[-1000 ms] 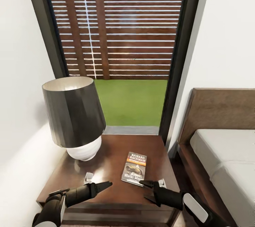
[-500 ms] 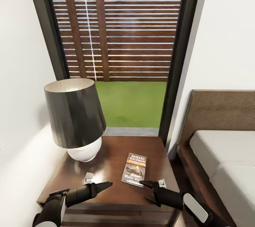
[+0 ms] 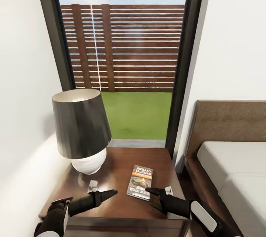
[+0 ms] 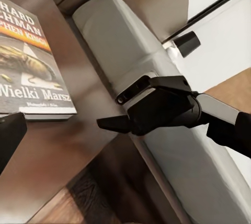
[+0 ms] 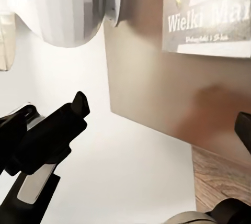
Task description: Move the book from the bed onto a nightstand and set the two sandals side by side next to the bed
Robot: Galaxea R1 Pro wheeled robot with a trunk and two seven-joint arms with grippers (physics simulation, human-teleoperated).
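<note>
The book lies flat on the dark wood nightstand, right of its middle, cover up; it also appears in the left wrist view and the right wrist view. My right gripper hovers open at the book's near edge with nothing between its fingers. My left gripper is open over the nightstand's front, a hand's width left of the book. The bed, with its grey mattress and brown headboard, stands to the right. The sandals are out of view.
A lamp with a dark shade and white base takes the nightstand's back left. Behind it a tall black-framed window looks onto grass and a slatted fence. A white wall closes the left side. A narrow strip of floor separates nightstand and bed.
The whole picture has slid downward, showing more sky, so the camera moved. The book stays put on the nightstand and both grippers hold their places.
</note>
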